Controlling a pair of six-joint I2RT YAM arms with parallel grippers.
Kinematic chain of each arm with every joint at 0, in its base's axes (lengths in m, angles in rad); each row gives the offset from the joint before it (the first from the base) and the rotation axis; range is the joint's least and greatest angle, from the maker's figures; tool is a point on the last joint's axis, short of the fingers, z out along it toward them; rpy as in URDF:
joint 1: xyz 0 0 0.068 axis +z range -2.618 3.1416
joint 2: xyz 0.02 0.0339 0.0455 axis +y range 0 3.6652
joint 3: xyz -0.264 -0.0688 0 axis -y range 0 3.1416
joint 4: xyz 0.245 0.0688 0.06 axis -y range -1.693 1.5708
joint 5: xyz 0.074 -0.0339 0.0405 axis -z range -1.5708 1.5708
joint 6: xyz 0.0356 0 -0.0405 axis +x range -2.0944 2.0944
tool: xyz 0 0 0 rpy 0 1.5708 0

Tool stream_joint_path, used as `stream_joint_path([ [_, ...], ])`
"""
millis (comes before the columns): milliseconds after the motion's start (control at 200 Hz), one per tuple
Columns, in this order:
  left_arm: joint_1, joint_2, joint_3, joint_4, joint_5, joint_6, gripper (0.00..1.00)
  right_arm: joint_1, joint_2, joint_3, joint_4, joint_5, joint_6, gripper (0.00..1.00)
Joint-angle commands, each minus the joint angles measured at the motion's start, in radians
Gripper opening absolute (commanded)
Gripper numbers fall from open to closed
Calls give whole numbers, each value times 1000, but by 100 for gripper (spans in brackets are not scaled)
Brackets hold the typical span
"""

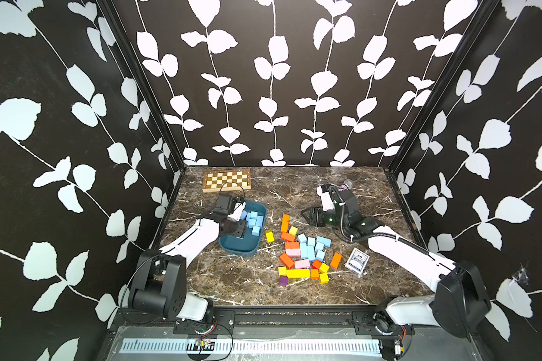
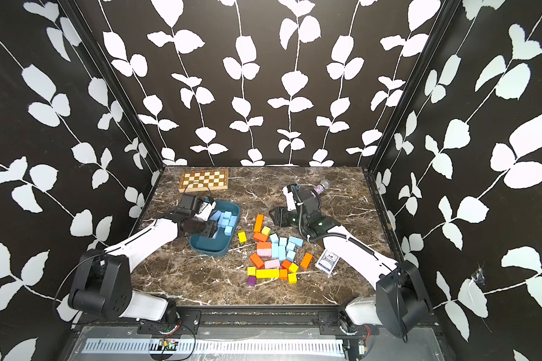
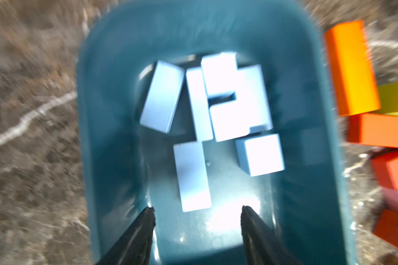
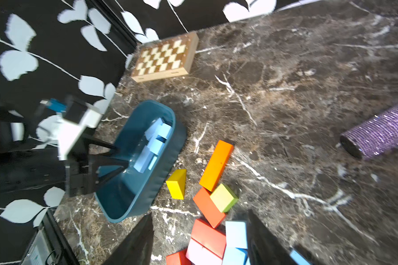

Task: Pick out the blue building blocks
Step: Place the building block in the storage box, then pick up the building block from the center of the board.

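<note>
the blue building blocks (image 1: 311, 248) were small, matte, light sky-blue cubes and short bricks. some of them lay loose in the far half of the teal tray (image 1: 237, 250), partly one on another. the others lay flat on the table (image 1: 232, 281), close together, in the middle of the orange, pink and yellow blocks (image 1: 287, 260).

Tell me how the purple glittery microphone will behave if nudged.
Likely to roll: the microphone lies on its side, its handle round. Its glittery wrap looks rough, so probably not slippery to grip. The smooth-looking marble table would hardly stop it.
</note>
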State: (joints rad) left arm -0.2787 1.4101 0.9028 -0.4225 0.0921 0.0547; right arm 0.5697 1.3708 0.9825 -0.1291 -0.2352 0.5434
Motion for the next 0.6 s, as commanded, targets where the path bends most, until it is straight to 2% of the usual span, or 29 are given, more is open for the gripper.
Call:
stream_joint_path([
  [0, 3, -53, 42, -9, 64, 68, 65, 9, 41, 72, -166, 70, 49, 61],
  [190, -14, -57, 86, 5, 123, 170, 68, 9, 86, 111, -263, 97, 101, 58],
  [375, -86, -61, 95, 20, 161, 318, 69, 9, 102, 123, -321, 134, 138, 57],
  [595, -149, -53, 87, 16, 323, 503, 69, 9, 126, 133, -388, 134, 157, 57],
])
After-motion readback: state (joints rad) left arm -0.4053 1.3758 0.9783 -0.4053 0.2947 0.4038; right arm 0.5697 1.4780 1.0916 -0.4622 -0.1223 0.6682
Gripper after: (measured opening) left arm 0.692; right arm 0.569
